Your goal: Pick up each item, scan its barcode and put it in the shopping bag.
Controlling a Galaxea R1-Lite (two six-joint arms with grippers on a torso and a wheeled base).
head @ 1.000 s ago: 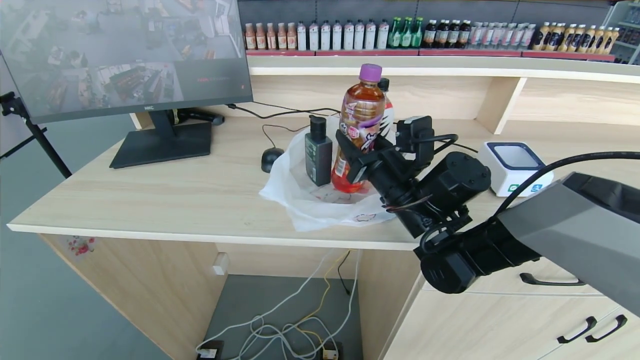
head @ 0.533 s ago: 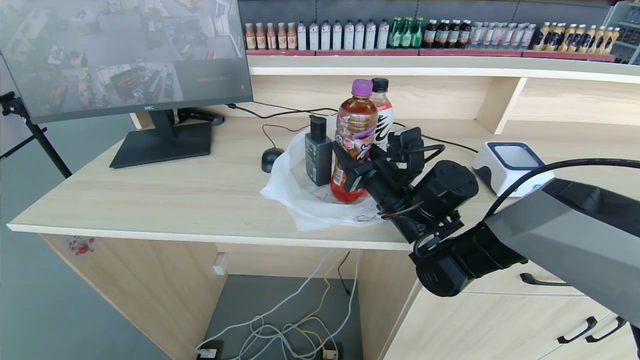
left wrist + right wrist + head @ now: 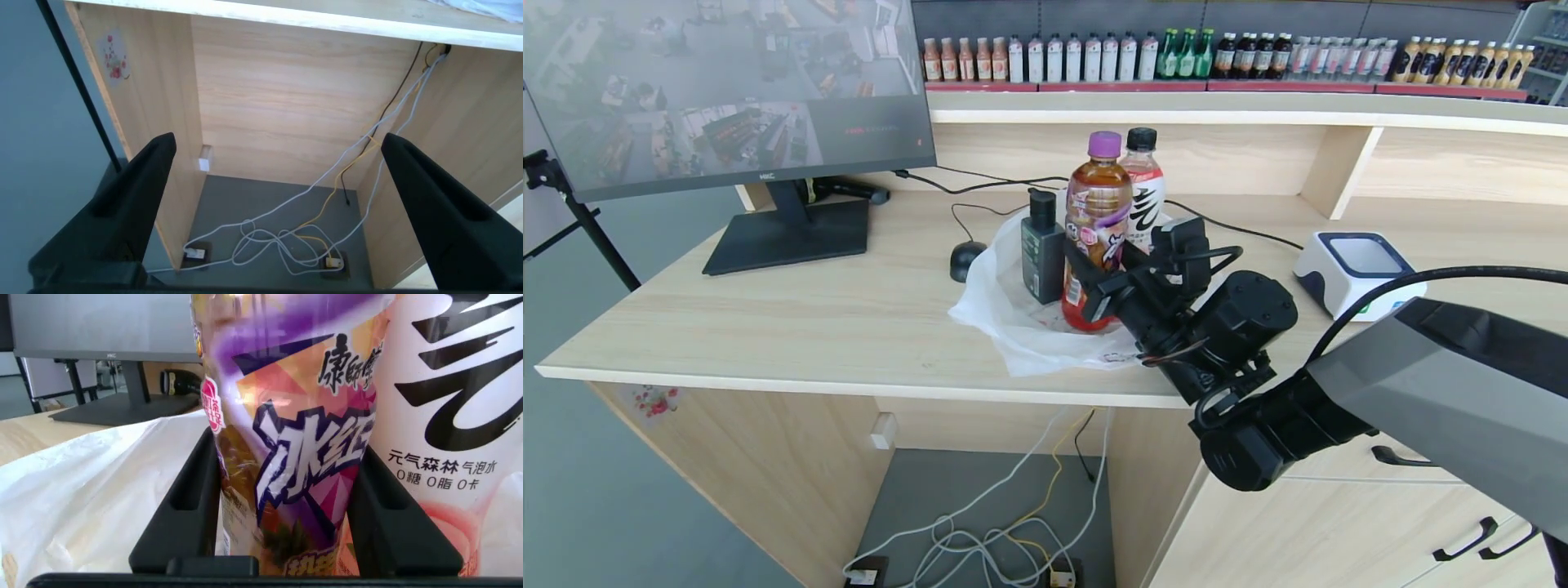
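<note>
Centre frame: my right claw, clamped on the tea bottle in the shopping bag, may tip the adjacent white bottle as it opens.

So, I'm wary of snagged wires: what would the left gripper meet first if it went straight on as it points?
Nothing lies close ahead of the open left gripper. Farther on, likely the loose cables on the floor or the wooden back panel; depth is unclear.
</note>
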